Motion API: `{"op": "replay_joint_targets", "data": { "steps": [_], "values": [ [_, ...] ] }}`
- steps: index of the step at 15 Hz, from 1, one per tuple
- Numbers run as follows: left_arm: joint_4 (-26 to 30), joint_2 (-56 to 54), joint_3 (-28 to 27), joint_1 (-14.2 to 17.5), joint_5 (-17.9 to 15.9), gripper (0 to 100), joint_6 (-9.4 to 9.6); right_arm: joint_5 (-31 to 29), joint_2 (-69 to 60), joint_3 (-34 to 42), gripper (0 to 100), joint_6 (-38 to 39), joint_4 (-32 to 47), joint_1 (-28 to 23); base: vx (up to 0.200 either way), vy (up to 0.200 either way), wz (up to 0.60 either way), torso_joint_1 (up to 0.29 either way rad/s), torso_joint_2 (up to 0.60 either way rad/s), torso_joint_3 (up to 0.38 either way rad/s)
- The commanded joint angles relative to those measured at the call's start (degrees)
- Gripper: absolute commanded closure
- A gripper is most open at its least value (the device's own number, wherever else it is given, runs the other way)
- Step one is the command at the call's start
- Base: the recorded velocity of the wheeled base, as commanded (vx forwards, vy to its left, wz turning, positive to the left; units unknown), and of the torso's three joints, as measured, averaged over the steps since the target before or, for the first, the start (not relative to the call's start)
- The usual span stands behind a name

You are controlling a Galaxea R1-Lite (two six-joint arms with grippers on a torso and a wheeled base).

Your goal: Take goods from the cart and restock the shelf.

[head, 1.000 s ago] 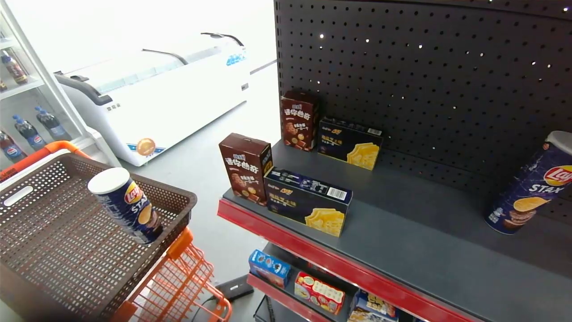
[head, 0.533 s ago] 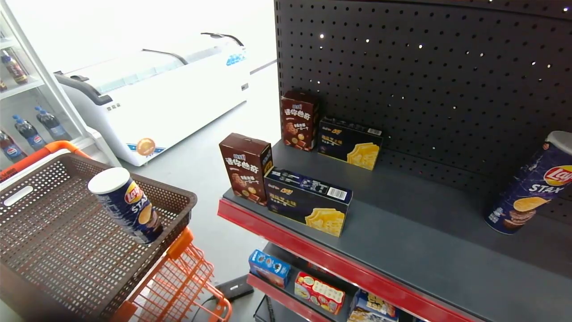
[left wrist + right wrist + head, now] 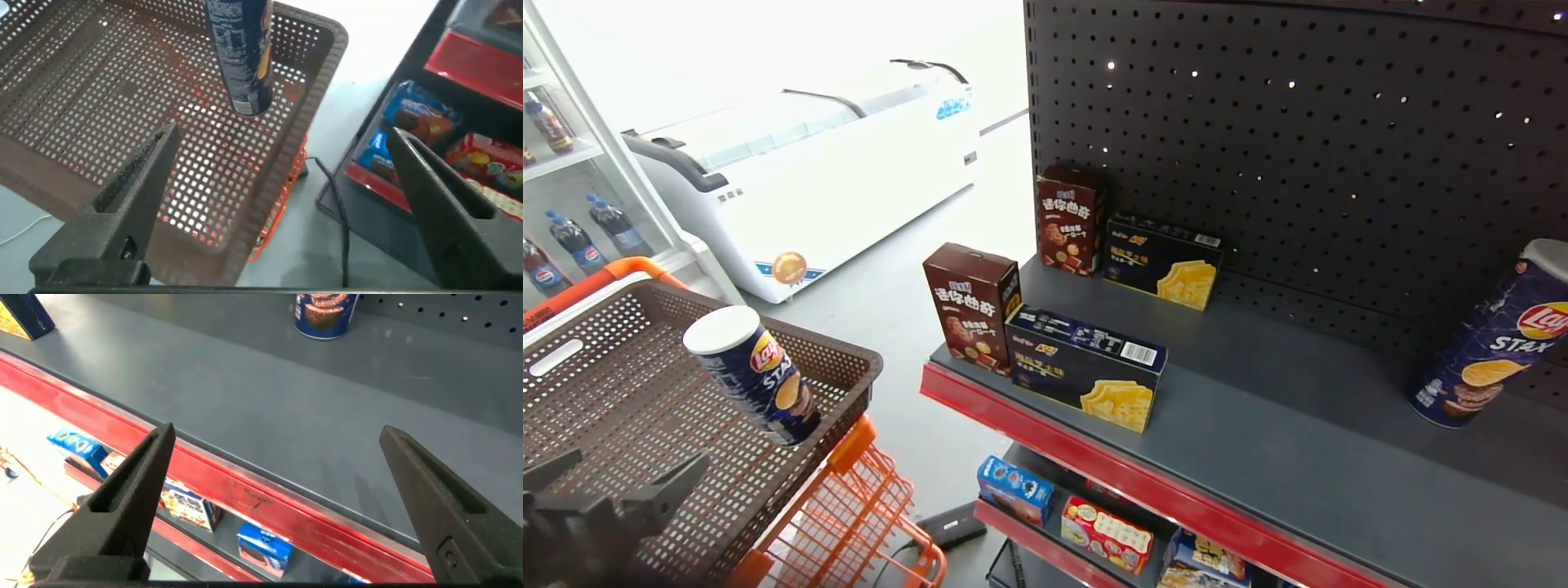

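Chips can [image 3: 752, 376] is standing in the brown basket [image 3: 851, 359] on the orange cart [image 3: 870, 502], near the corner by the shelf [image 3: 1258, 425]. Left gripper [image 3: 625, 478] is hovering over the basket, spread wide, not touching the can. Right gripper [image 3: 278, 434] is hanging wide open over the shelf, where a second can [image 3: 1494, 335] is standing.

1. Two chip cans [image 3: 756, 380] [image 3: 1499, 335] are counted.
2. Two brown boxes [image 3: 972, 306] [image 3: 1070, 219] are counted.
3. Two dark blue boxes [image 3: 1086, 367] [image 3: 1164, 261] are counted.
4. One brown basket [image 3: 621, 392] is noted.
5. One white chest freezer [image 3: 809, 171] is noted.
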Motion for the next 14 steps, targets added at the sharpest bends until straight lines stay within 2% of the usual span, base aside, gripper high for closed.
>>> {"op": "replay_joint_targets", "data": {
  "steps": [1, 2, 3, 4, 5, 6, 7, 8, 11, 12, 14],
  "values": [
    [-16.2, 21.2, 2.6, 5.1, -0.3, 0, 1.41, 0.0, 0.0, 0.0, 0, 0.0, 0.0, 0.0, 0.000, 0.000, 0.00, 0.000, 0.00, 0.000],
    [-22.9, 26.4, 2.6, 6.3, -0.5, 0, 1.15, 0.0, 0.0, 0.0, 0, 0.0, 0.0, 0.0, 0.000, 0.000, 0.00, 0.000, 0.00, 0.000],
    [-26.2, 28.8, 2.6, 6.8, -0.7, 0, 1.33, 0.0, 0.0, 0.0, 0, 0.0, 0.0, 0.0, 0.000, 0.000, 0.00, 0.000, 0.00, 0.000],
    [-34.2, 34.0, 2.1, 7.1, -3.5, 0, 1.68, 0.0, 0.0, 0.0, 0, 0.0, 0.0, 0.0, 0.000, 0.000, 0.00, 0.000, 0.00, 0.000],
    [-35.3, 34.6, 1.9, 7.1, -4.1, 0, 1.68, 0.0, 0.0, 0.0, 0, 0.0, 0.0, 0.0, 0.000, 0.000, 0.00, 0.000, 0.00, 0.000],
    [-41.5, 39.6, 1.3, 9.1, -7.3, 0, 2.91, 0.0, 0.0, 0.0, 0, 0.0, 0.0, 0.0, 0.000, 0.000, 0.00, 0.000, 0.00, 0.000],
    [-42.7, 41.3, 1.0, 10.2, -9.1, 0, 3.87, 0.0, 0.0, 0.0, 0, 0.0, 0.0, 0.0, 0.000, 0.000, 0.00, 0.000, 0.00, 0.000],
    [-44.9, 43.5, 0.5, 11.6, -13.6, 0, 4.75, 0.0, 0.0, 0.0, 0, 0.0, 0.0, 0.0, 0.000, 0.000, 0.00, 0.000, 0.00, 0.000],
    [-51.3, 49.6, -2.9, 15.2, -22.6, 0, 4.93, 0.0, 0.0, 0.0, 0, 0.0, 0.0, 0.0, 0.000, 0.000, 0.00, 0.000, 0.00, 0.000],
    [-51.6, 50.0, -3.1, 15.4, -23.0, 0, 4.93, 0.0, 0.0, 0.0, 0, 0.0, 0.0, 0.0, 0.000, 0.000, 0.00, 0.000, 0.00, 0.000],
    [-53.6, 53.8, -7.1, 17.4, -24.7, 0, 5.10, 0.0, 0.0, 0.0, 0, 0.0, 0.0, 0.0, 0.000, 0.000, 0.00, 0.000, 0.00, 0.000]
  ]
}}
